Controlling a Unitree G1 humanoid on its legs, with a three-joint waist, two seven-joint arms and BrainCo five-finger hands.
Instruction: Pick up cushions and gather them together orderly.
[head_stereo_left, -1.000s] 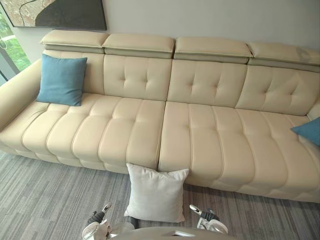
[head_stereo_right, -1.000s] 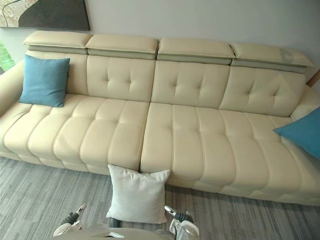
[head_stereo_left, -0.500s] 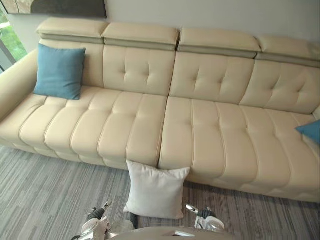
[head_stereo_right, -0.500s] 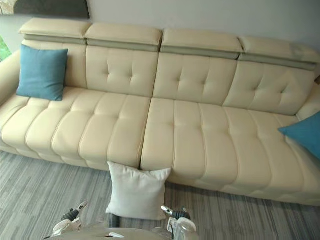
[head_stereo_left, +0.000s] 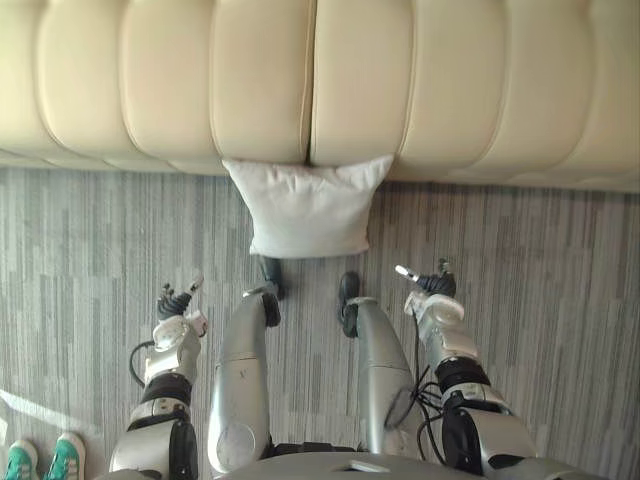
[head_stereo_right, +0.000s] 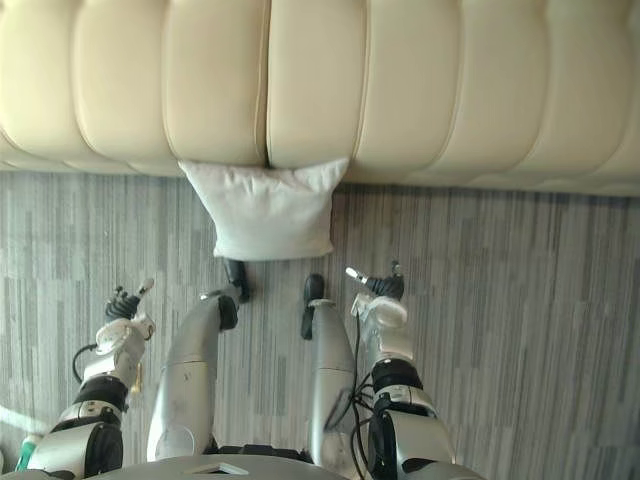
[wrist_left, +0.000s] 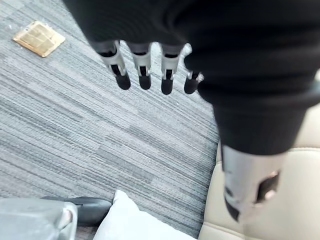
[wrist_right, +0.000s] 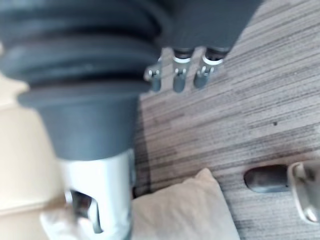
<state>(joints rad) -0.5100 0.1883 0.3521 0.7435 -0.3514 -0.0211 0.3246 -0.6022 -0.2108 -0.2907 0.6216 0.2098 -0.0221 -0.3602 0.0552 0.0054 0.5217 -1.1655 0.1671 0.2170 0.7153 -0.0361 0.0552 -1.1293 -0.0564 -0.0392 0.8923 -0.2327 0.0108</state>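
Note:
A white cushion (head_stereo_left: 308, 208) stands on the grey carpet, leaning against the front of the cream sofa (head_stereo_left: 260, 90) where its two seat sections meet. My left hand (head_stereo_left: 176, 302) hangs low over the carpet, to the left of the cushion and nearer to me, fingers (wrist_left: 142, 70) straight and empty. My right hand (head_stereo_left: 430, 285) hangs to the cushion's right, also apart from it, fingers (wrist_right: 177, 77) relaxed with nothing in them. A corner of the cushion (wrist_left: 132, 225) shows past the left hand, and the cushion (wrist_right: 185, 210) shows again past the right hand.
The sofa front (head_stereo_right: 300, 100) runs across the whole far side. Striped grey carpet (head_stereo_left: 540, 260) spreads on both sides of the cushion. A brass floor plate (wrist_left: 39, 38) lies in the carpet. A person's teal shoes (head_stereo_left: 40, 462) stand at the near left.
The camera has tipped sharply down, so the sofa back and the blue cushions have left the picture. The white cushion stays against the sofa front. Both arms now show at my sides.

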